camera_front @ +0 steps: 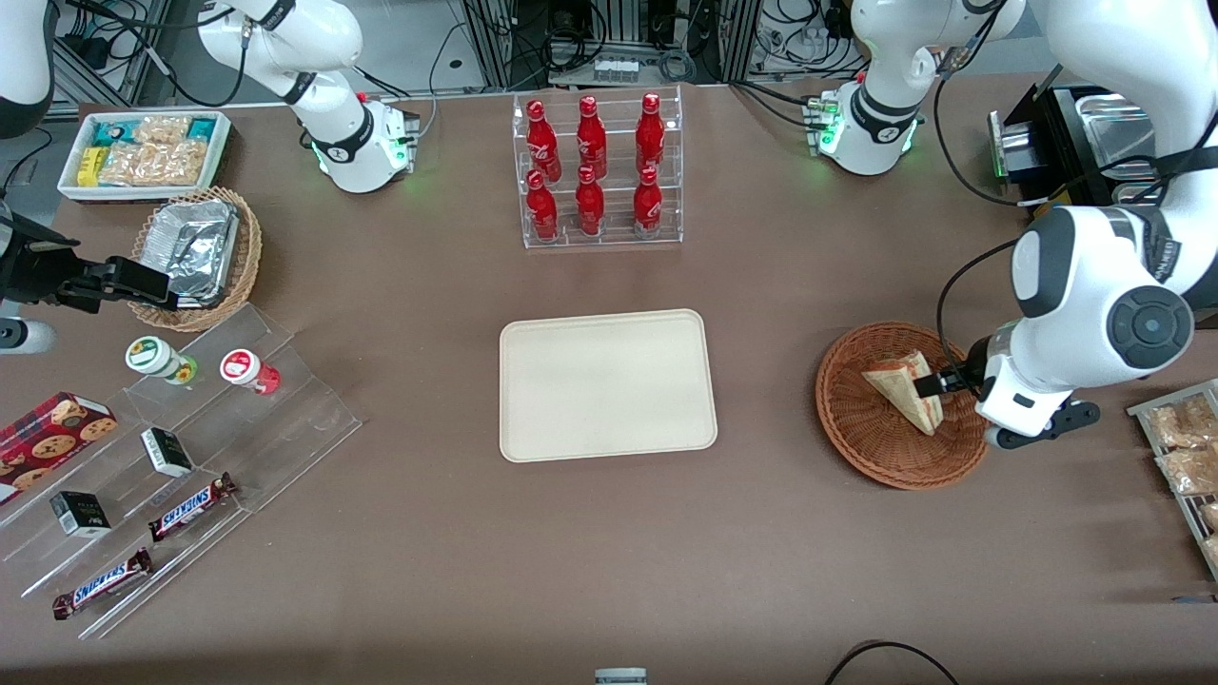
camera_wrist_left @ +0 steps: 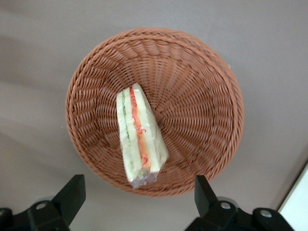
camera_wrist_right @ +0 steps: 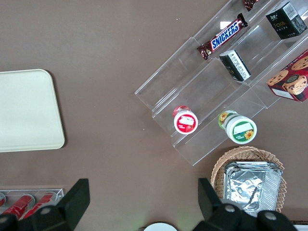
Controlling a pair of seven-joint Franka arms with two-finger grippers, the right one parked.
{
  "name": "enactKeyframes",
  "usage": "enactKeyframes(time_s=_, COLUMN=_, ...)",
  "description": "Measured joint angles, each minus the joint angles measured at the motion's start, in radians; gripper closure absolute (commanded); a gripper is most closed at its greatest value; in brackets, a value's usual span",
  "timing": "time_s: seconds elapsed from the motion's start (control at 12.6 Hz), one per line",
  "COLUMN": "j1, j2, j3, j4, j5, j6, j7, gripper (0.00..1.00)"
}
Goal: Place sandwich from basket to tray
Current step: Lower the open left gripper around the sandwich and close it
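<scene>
The sandwich (camera_front: pixel 902 388), a wrapped pale wedge with red and green filling, lies in the round reddish-brown basket (camera_front: pixel 856 440) toward the working arm's end of the table. In the left wrist view the sandwich (camera_wrist_left: pixel 139 137) lies in the basket (camera_wrist_left: pixel 202 96), its wrapped end near the rim. My left gripper (camera_front: pixel 937 383) hovers above the basket's rim, over the sandwich's end. It is open and empty in the left wrist view (camera_wrist_left: pixel 137 192), with its fingers (camera_wrist_left: pixel 72 192) wide apart. The cream tray (camera_front: pixel 607 385) lies bare at the table's middle, beside the basket.
A clear rack of red bottles (camera_front: pixel 597 171) stands farther from the front camera than the tray. A wire rack of snack packets (camera_front: pixel 1185 447) lies close beside my arm. A stepped acrylic shelf (camera_front: pixel 190 447), tan basket with foil container (camera_front: pixel 195 249) and white bin (camera_front: pixel 143 152) lie toward the parked arm's end.
</scene>
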Motion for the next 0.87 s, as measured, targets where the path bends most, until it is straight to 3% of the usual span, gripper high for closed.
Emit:
enactKeyframes(time_s=0.32, j1=0.000, j2=-0.039, j3=-0.001, j4=-0.124, j5=0.000, j6=0.103, j7=-0.153, gripper=0.00)
enactKeyframes(time_s=0.87, j1=0.004, j2=-0.034, j3=0.030, j4=-0.164, j5=0.000, j6=0.140, j7=-0.177, gripper=0.00)
